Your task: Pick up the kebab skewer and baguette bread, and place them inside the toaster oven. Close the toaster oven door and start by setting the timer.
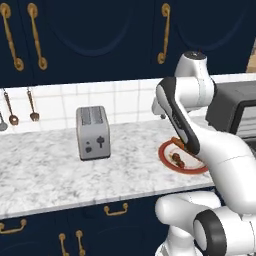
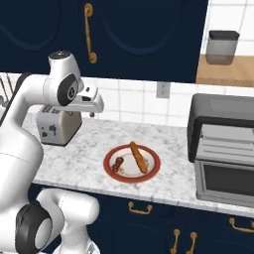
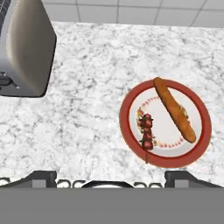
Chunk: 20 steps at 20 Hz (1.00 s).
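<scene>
Hand view gives you the best look down at the red-rimmed plate [image 3: 199,109], where the kebab skewer [image 3: 146,134] lies on the left part and the baguette bread [image 3: 175,110] lies slanted on the right part, the two close together but apart. The tool [image 3: 109,177] hangs above the bench [image 3: 87,122] with its jaws spread wide and nothing between them, well apart from the plate. Your main risk is the skewer: it is thin and lies flat on the plate, so the fingertips may hit the plate surface, or close above the stick and slide over the chunks. If you come down a little off, you may also push the baguette bread and roll it toward the rim. The silver toaster [image 2: 58,126] stands near on the arm's side, and a wide swing could strike it. In the right base view the toaster oven [image 2: 223,144] stands on the right of the bench, and I cannot tell surely if the toaster oven door [image 2: 225,181] is open or shut; its knobs are cut off at the picture edge. In the left base view the arm covers part of the plate, and the baguette bread is partly hidden there.
</scene>
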{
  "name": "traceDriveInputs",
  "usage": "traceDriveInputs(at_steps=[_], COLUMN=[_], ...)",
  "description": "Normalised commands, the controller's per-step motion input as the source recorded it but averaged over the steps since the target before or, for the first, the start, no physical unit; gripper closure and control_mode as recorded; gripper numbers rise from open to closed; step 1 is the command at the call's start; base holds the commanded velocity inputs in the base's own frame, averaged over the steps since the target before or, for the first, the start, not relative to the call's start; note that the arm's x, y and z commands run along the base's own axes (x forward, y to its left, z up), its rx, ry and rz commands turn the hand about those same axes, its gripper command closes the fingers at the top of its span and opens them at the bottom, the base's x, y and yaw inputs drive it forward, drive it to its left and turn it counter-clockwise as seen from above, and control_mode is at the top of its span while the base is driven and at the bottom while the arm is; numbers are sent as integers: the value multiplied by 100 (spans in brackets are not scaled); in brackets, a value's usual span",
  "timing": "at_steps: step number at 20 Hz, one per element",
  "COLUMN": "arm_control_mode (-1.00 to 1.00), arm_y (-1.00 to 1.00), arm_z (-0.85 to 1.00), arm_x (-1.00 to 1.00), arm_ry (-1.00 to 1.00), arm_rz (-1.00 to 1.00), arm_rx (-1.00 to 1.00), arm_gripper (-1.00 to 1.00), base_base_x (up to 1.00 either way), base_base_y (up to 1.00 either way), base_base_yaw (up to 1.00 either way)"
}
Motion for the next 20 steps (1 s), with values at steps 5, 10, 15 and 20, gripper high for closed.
traceDriveInputs(at_steps=[5, 10, 15, 20], arm_control_mode=[100, 100, 100, 100], arm_y=[0, 0, 0, 0], arm_z=[0, 0, 0, 0], arm_x=[0, 0, 0, 0], arm_ry=[0, 0, 0, 0], arm_rz=[0, 0, 0, 0], arm_rx=[0, 0, 0, 0], arm_gripper=[-100, -100, -100, -100], base_base_x=[-15, 0, 3, 10], base_base_y=[-88, -69, -35, -17], base_base_yaw=[-2, -5, -3, 0])
